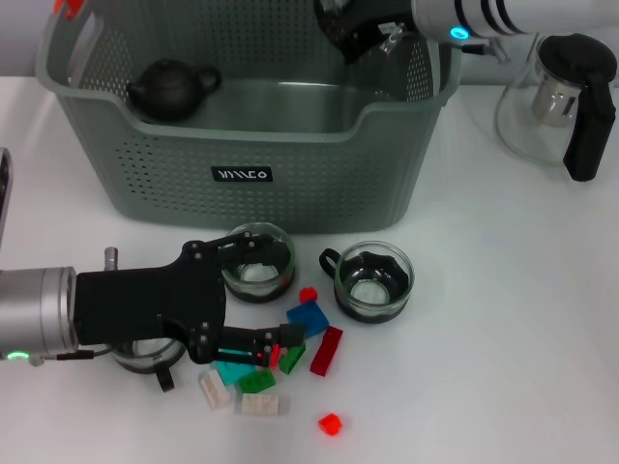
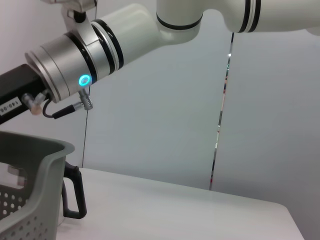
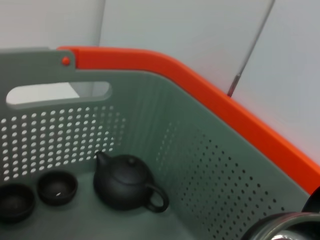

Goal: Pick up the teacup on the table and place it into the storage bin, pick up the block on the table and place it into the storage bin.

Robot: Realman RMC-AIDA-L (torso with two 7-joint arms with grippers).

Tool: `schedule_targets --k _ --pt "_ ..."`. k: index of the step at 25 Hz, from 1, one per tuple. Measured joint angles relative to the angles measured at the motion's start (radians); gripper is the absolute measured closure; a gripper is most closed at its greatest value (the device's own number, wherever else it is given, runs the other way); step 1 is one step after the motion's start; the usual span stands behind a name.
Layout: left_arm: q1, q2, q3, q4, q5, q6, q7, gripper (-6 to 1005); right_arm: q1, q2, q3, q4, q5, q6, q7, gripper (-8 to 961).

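Observation:
The storage bin stands at the back of the table; its perforated wall fills the right wrist view. My right gripper hangs over the bin's right end, shut on a glass teacup whose rim shows in the right wrist view. My left gripper hovers well above the table in front of the bin, open. One finger reaches across a glass teacup, the other lies over a heap of blocks. A second teacup stands to the right, and a third sits under the left gripper's body.
Inside the bin are a black teapot and two small dark cups. A glass pitcher with a black handle stands right of the bin. Loose blocks include a long red one, a small red one and white ones.

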Motion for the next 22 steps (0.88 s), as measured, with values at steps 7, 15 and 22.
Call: schedule_targets --k 7,15,22 --pt "0.0 0.0 0.0 0.0 0.0 0.0 0.0 99 -0.004 0.001 -0.013 0.013 0.001 -0.003 0.006 894" --pt "-0.001 0.0 -0.009 -0.019 0.0 -0.003 0.01 100 -0.007 0.001 -0.019 0.028 0.001 0.0 0.005 894" --pt "-0.001 0.0 -0.009 -0.02 0.0 -0.003 0.011 101 -0.007 0.001 -0.026 0.032 0.0 -0.005 0.006 895"
